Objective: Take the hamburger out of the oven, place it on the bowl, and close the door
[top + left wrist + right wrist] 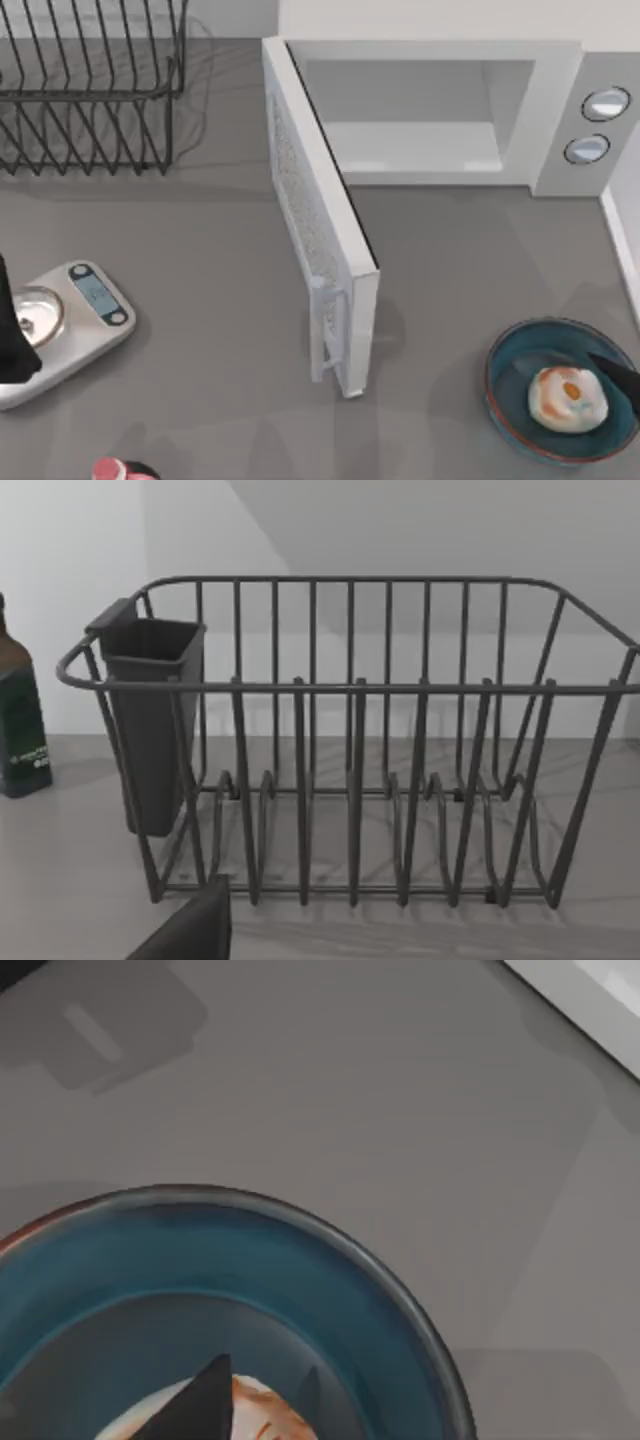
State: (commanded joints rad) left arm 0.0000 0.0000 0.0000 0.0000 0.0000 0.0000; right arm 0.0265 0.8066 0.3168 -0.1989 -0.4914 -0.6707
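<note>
The hamburger [568,398] lies inside the bowl [508,395], at the near right of the desk [200,240]. It is a round lump, so it has no clear long axis; its orange-brown patch faces up. The right claw [622,378] is above the right side of the bowl, just beside the hamburger. In the right wrist view the dark fingertips [195,1405] stand over the hamburger [255,1410] and the blue bowl [330,1290], but I cannot tell how far they are open or if they grip it.

The oven [560,110] stands at the far right. Its pale cavity has nothing in it. The door [320,215] is open, hinged at the left, and swings out toward the near side, with its handle [322,330] at the near end.

The desk is plain grey, and a white wall is behind it. A wire dish rack [90,85] stands at the far left, with a dark cup [150,720] hanging on it and a green bottle [20,720] beside. A grey scale [85,320] with a small steel pan is at the near left. The left arm [12,340] is parked there at the left edge, and I cannot tell the state of its claw.
</note>
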